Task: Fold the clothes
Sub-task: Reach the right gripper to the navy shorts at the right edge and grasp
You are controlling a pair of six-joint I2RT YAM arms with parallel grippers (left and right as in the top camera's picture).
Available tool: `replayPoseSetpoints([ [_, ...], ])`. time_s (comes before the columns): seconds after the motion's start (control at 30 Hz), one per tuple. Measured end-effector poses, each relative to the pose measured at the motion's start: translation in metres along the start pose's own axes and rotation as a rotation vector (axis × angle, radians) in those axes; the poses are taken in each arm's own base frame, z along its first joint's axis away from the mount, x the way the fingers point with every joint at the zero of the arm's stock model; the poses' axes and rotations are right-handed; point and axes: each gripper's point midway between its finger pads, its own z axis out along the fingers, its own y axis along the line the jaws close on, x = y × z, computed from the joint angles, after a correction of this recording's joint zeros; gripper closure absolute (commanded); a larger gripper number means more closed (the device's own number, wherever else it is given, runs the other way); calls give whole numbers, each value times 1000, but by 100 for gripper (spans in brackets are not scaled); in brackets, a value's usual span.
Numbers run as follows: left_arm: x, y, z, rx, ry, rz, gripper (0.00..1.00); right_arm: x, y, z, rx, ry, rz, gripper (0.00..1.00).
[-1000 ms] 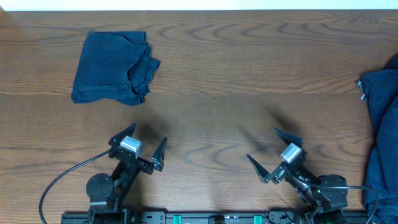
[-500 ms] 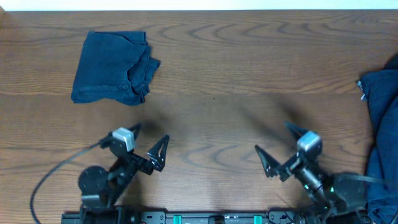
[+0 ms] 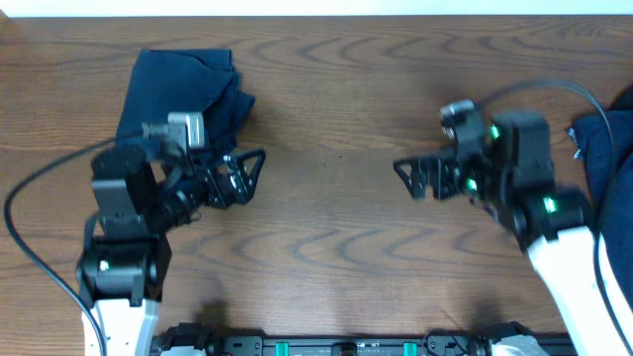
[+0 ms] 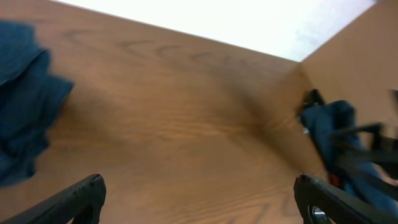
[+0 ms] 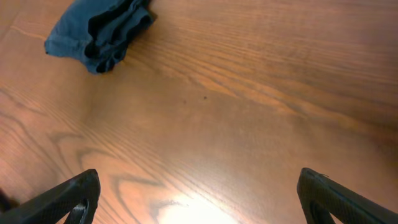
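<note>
**Both arms empty: mind the folded pair and the heap**

Your left end effector and right end effector are both spread wide and released, holding nothing, facing each other across the bare middle of the bench.

One pair of folded shorts lies at 10 o'clock, partly under your left arm. The heap of shorts sits at 3 o'clock, running off the edge of the overhead view.

Risks, as I judge them:
- Your left arm hangs right over the folded pair, so a low sweep could snag it and undo the fold.
- At the heap, a deep pinch could lift several garments together.
- If both arms move inward at once, the fingers could clash at centre.
</note>
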Motion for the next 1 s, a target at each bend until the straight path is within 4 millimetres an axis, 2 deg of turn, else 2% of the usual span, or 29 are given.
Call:
replayPoseSetpoints([
  [0.07,-6,-7,2,36,10,0,2,-6,-3,12,-4,49,22,1],
  [0.13,-3,-8,4,51,34,-14,2,-6,-12,19,23,100,56,1],
  [0.2,7,-7,6,58,77,-43,2,-7,-31,18,91,157,129,1],
  [0.27,18,-7,6,68,121,-58,2,-17,-56,11,179,179,198,1],
  [0.37,27,-9,5,86,157,-53,2,-43,-109,-11,329,146,316,1],
  [0.4,28,-10,5,91,163,-48,2,-53,-132,-21,383,120,365,1],
  [0.47,30,-11,5,100,169,-39,2,-63,-171,-39,477,78,441,5],
  [0.53,31,-12,4,105,176,-32,2,-64,-217,-59,579,41,537,10],
  [0.6,36,-11,3,100,194,-40,2,-57,-260,-78,664,18,638,14],
  [0.77,64,5,-1,9,298,-108,2,-22,-344,-112,802,-19,839,12],
  [0.9,86,28,-1,-106,395,-151,2,4,-388,-129,862,-45,936,12],
  [1.0,91,38,0,-149,420,-152,2,18,-411,-138,895,-64,976,12],
])
